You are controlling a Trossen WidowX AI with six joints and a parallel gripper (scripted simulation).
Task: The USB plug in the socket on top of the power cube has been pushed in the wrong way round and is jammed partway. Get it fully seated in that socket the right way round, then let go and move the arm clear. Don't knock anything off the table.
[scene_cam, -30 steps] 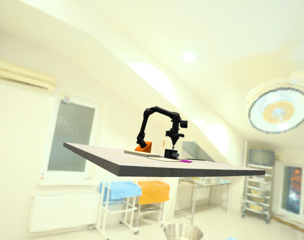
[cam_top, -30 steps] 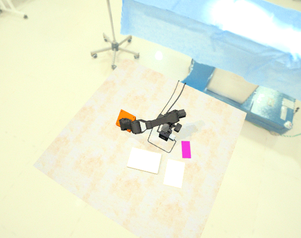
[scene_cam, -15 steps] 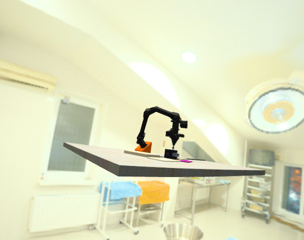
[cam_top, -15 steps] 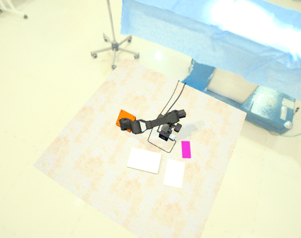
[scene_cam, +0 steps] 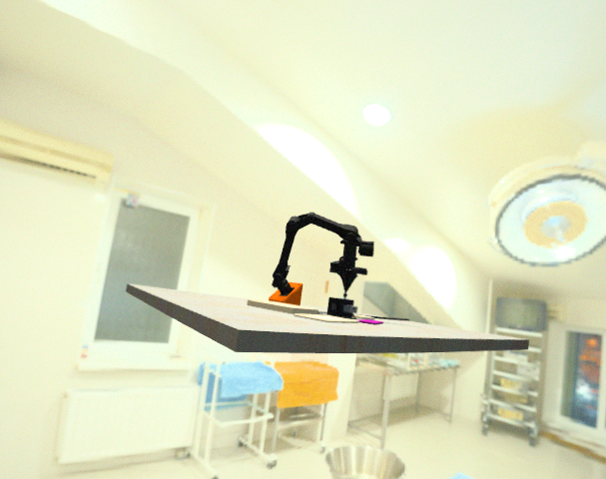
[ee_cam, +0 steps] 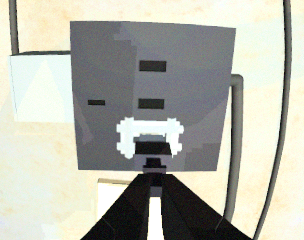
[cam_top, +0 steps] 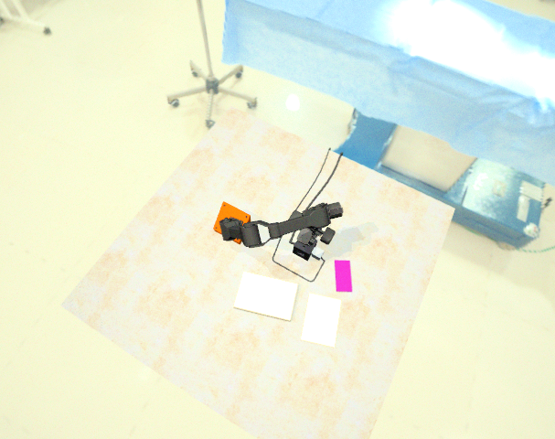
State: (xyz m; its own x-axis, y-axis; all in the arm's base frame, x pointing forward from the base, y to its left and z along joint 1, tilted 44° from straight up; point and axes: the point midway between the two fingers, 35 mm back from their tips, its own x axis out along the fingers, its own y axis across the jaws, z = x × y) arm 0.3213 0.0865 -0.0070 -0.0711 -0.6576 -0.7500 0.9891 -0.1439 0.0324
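The power cube (cam_top: 302,251) (scene_cam: 338,307) (ee_cam: 104,60) stands on the table with its grey top facing up. In the wrist view the top has dark slots and a bright white outline around the socket area near its lower edge. My gripper (scene_cam: 344,291) (ee_cam: 154,184) points straight down over that edge, shut on the small dark USB plug (ee_cam: 154,165). The plug is at the socket, inside the lower opening of the white outline. How deep it sits, whether it touches the socket, and which way round it faces cannot be told. The fingertips are hidden in the top view.
A pale block (cam_top: 317,253) (ee_cam: 41,92) adjoins the cube's side. Dark cables (cam_top: 293,272) (ee_cam: 236,135) loop around the cube. A magenta card (cam_top: 343,275) (scene_cam: 370,321), a thick white slab (cam_top: 266,295) and a thin white sheet (cam_top: 321,320) lie nearby. The arm's orange base (cam_top: 224,210) (scene_cam: 295,293) is left.
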